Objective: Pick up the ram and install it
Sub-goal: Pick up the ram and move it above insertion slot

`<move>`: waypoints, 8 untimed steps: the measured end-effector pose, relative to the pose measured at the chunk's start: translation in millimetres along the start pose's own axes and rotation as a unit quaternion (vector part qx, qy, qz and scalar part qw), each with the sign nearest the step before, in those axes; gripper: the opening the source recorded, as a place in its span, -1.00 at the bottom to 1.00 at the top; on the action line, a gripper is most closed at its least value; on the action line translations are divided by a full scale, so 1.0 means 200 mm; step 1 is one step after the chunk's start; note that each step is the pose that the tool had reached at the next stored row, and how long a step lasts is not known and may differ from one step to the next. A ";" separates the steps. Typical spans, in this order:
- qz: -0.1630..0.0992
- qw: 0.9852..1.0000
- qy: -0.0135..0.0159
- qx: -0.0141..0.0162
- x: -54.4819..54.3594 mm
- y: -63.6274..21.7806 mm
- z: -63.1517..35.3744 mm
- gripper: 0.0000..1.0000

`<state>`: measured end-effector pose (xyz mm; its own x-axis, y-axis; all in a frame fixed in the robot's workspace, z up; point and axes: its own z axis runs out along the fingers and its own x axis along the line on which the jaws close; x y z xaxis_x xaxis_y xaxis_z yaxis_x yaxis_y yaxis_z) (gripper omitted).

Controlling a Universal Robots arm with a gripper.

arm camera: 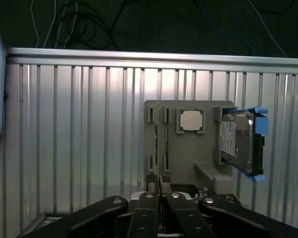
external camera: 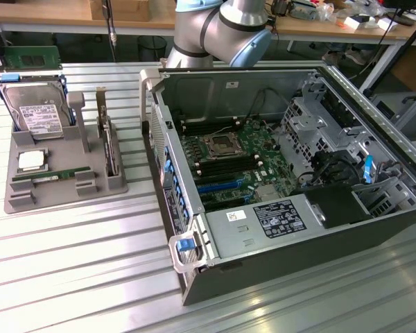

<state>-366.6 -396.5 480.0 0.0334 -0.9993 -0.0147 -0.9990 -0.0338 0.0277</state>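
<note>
The ram (external camera: 52, 176) is a thin green strip held in my gripper above the grey parts tray (external camera: 66, 191), at the exterior view's left. From the wrist camera the ram (arm camera: 160, 144) appears edge-on as a narrow line over the tray (arm camera: 188, 153). My gripper (arm camera: 161, 187) hangs high above the tray. Its black fingers (arm camera: 148, 208) are pressed together, shut, with the ram held. The open computer case (external camera: 284, 229) lies on its side with the motherboard (external camera: 239, 156) and its memory slots (external camera: 218, 135) exposed.
The tray holds a hard drive (external camera: 35, 114) with blue rails, a square silver processor (external camera: 31, 161) and a wider card (external camera: 109, 142) standing upright. The arm's blue-grey joint (external camera: 222, 28) rises behind the case. The ribbed metal table (external camera: 83, 277) lies all around.
</note>
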 end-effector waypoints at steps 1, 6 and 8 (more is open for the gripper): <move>0.000 1.000 0.000 0.000 0.00 0.000 -0.005 -0.76; 0.000 1.000 0.000 -0.002 0.00 -0.003 -0.003 -0.76; 0.000 1.000 0.000 -0.004 0.00 -0.010 0.009 -0.76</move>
<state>-364.6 -397.0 478.3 0.0333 -0.9993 -0.0155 -0.9988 -0.0338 0.0365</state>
